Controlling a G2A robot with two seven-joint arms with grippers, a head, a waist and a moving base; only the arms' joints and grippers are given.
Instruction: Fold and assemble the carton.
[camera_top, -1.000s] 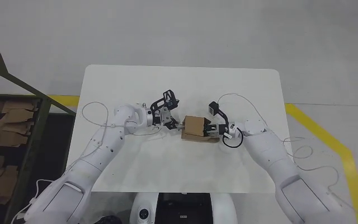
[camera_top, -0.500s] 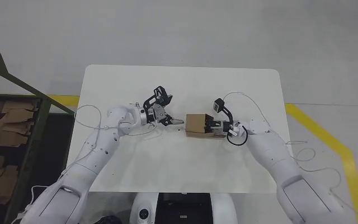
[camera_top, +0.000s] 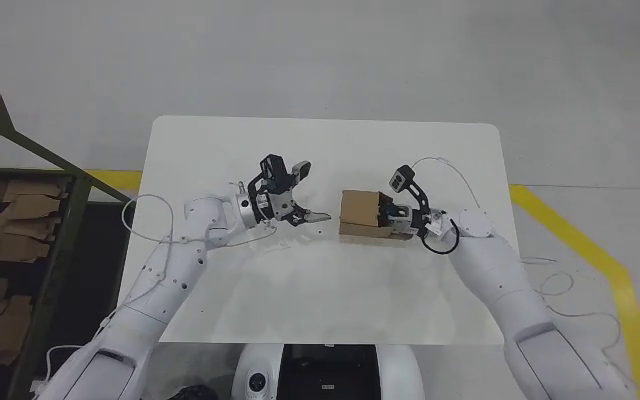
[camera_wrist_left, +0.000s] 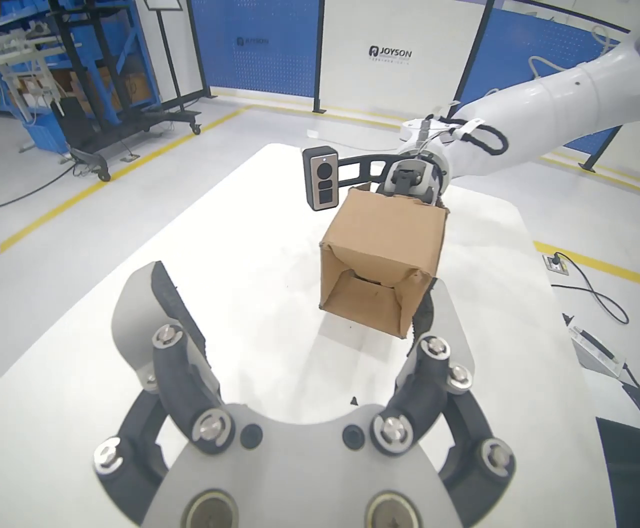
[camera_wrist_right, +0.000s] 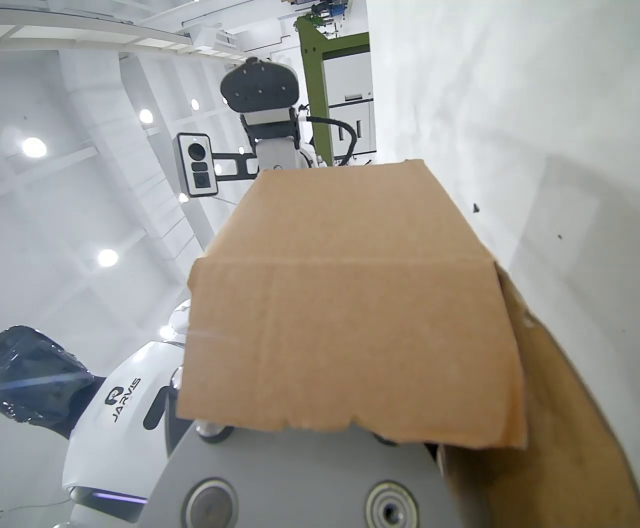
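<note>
A brown cardboard carton (camera_top: 361, 212) is near the middle of the white table (camera_top: 430, 150). My right gripper (camera_top: 389, 216) is shut on the carton's right end. In the left wrist view the carton (camera_wrist_left: 387, 240) hangs tilted just above the table, its open end with inward-folded flaps facing my left gripper. My left gripper (camera_top: 310, 215) is open a short way left of the carton, and its fingers (camera_wrist_left: 165, 295) hold nothing. In the right wrist view the carton (camera_wrist_right: 350, 320) covers my right gripper's fingers.
A dark rack (camera_top: 35, 230) holding flat cardboard stands off the table's left edge. Thin cables loop beside each forearm (camera_top: 150, 205). The table has bare room at the back and front. Yellow floor tape (camera_top: 560, 225) runs to the right.
My left gripper has drawn back leftwards from the carton, leaving a gap. My right gripper has carried the carton to the right and slightly towards the back.
</note>
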